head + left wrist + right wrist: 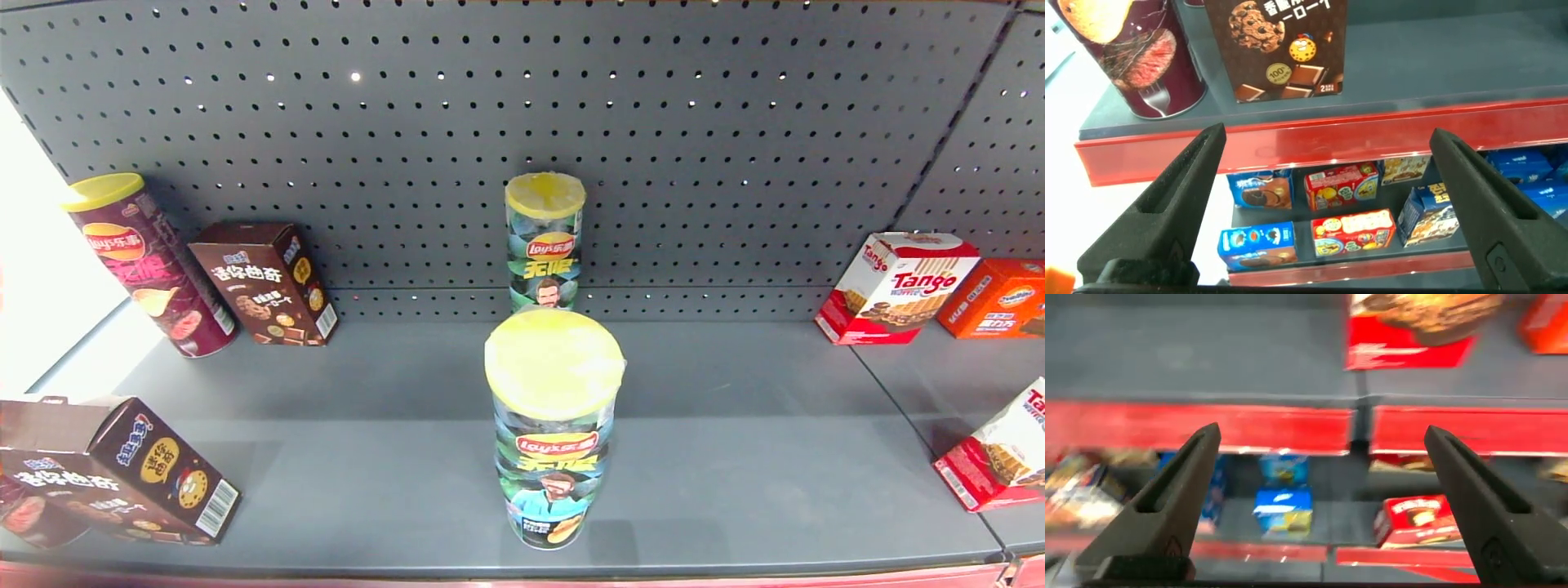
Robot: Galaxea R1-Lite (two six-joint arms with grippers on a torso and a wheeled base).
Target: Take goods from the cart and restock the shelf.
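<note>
Head view: two chip cans with yellow lids are seen upright on the grey shelf (735, 457). The front can (553, 425) is near the front edge and the back can (544, 241) is against the perforated back panel (694, 147), one behind the other.

Such a can is judged to be light and stiff, with a smooth and rather slippery wrap. It is best taken around the middle of the body, not at the soft lid, and it should not be squeezed hard. Being tall and narrow, it can be tipped easily.

The left gripper (1328, 135) and the right gripper (1323, 431) are both spread wide and nothing is held; each is pointed at the red shelf edge (1290, 147).

The shelf is flat and smooth, with free room on both sides of the cans. A dark red can (147, 265) and a brown cookie box (265, 282) are found on the left, and a wafer box (898, 286) on the right.
</note>
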